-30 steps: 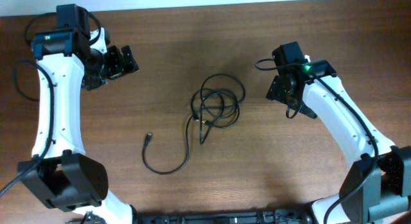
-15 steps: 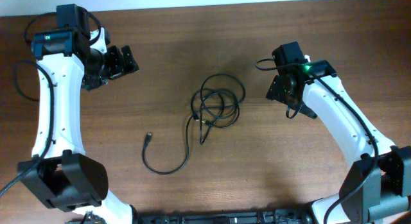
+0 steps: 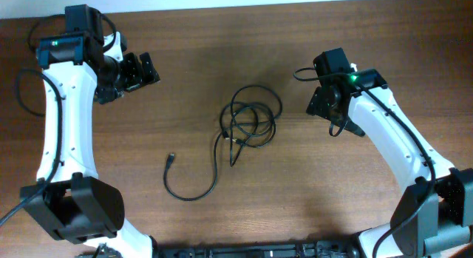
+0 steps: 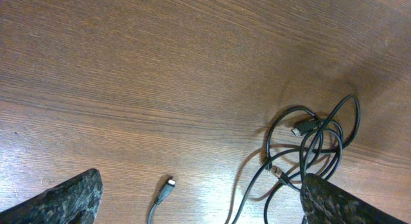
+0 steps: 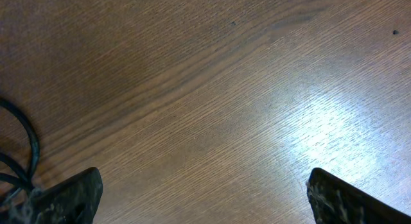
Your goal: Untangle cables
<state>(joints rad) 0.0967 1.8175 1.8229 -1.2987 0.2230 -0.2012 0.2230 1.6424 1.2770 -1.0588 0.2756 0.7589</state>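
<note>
Overhead, where do the cables (image 3: 251, 121) sit?
— Tangled in one loose coil about mid-desk (image 3: 185, 36). A tail curves out toward the near edge and ends in a plug (image 3: 171, 157), left of the coil.

And the left gripper (image 3: 145, 68)?
— Up by the far left corner, well apart from the coil. In the left wrist view its fingers (image 4: 64, 201) stand wide apart with nothing between them, and the coil and plug lie on the wood ahead.

The right gripper (image 3: 316, 103)?
— Between the coil and the right edge, not touching any cable. In its wrist view the jaws are spread and empty, with only a bit of black cable at the left margin.
</note>
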